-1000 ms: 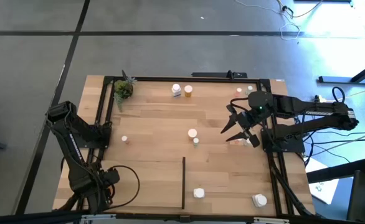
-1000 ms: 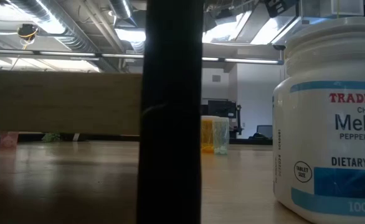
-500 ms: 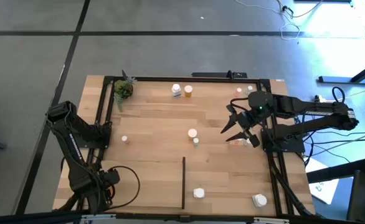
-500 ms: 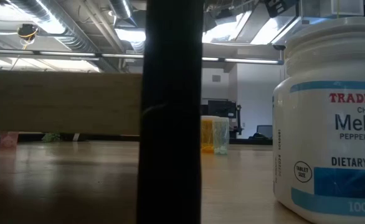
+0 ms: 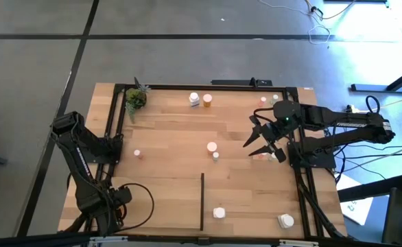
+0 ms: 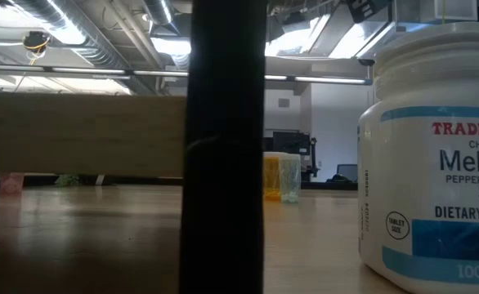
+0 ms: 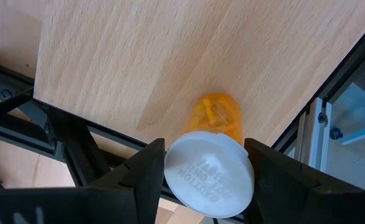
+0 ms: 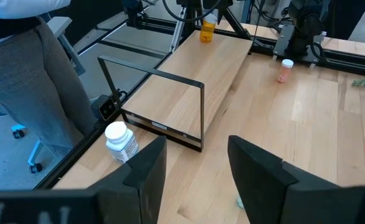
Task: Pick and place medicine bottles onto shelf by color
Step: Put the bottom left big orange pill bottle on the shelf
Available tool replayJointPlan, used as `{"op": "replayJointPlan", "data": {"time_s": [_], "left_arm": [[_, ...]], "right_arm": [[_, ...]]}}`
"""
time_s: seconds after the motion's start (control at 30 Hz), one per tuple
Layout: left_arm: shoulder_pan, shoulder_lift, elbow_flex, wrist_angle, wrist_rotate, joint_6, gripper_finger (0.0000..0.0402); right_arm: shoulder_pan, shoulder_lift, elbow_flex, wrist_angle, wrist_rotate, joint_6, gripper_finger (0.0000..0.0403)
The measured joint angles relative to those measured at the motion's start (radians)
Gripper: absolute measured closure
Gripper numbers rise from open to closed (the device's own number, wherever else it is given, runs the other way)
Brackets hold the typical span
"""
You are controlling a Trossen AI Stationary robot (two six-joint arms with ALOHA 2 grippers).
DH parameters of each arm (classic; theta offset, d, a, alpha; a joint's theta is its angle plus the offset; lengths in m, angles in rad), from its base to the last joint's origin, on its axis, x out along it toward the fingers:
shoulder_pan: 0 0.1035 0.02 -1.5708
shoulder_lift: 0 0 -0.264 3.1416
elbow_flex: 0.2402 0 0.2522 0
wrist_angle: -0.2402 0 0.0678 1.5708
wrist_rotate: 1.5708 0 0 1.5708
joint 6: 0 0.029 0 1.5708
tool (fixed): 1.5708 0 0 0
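Observation:
In the left wrist view my left gripper [image 7: 207, 177] points down at the table's near left corner, shut on an orange medicine bottle [image 7: 218, 115] with a white cap. The right wrist view shows this bottle [image 8: 207, 30] at the far end of the light-wood shelf [image 8: 195, 68]. My right gripper [image 5: 259, 140] hangs open over the right half of the table with nothing between its fingers. Other medicine bottles stand upright on the wood: a white one [image 5: 194, 99] and an orange one [image 5: 206, 101] at the back, and two white ones [image 5: 219, 213] [image 5: 285, 221] near the front edge. My left gripper pinches the orange bottle's white cap [image 7: 208, 171] between its two fingers, one on each side, coming from above and pointing down. The bottle hangs upright below the fingers. Whether its bottom touches the shelf I cannot tell.
A black divider frame [image 5: 202, 201] stands upright on the near part of the board. A small green plant [image 5: 135, 99] sits at the far left corner. Small bottles [image 5: 212, 147] [image 5: 137, 154] stand mid-table. Black rails [image 5: 112, 123] edge the board. A person stands beside the table [image 8: 39, 68].

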Motion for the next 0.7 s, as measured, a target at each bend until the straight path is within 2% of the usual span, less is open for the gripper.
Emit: {"op": "replayJointPlan", "data": {"time_s": [0.7], "left_arm": [[0.000,0.000,0.000,-0.001,0.011,0.034,0.0183]], "right_arm": [[0.000,0.000,0.000,0.000,0.000,0.000,0.0228]]}}
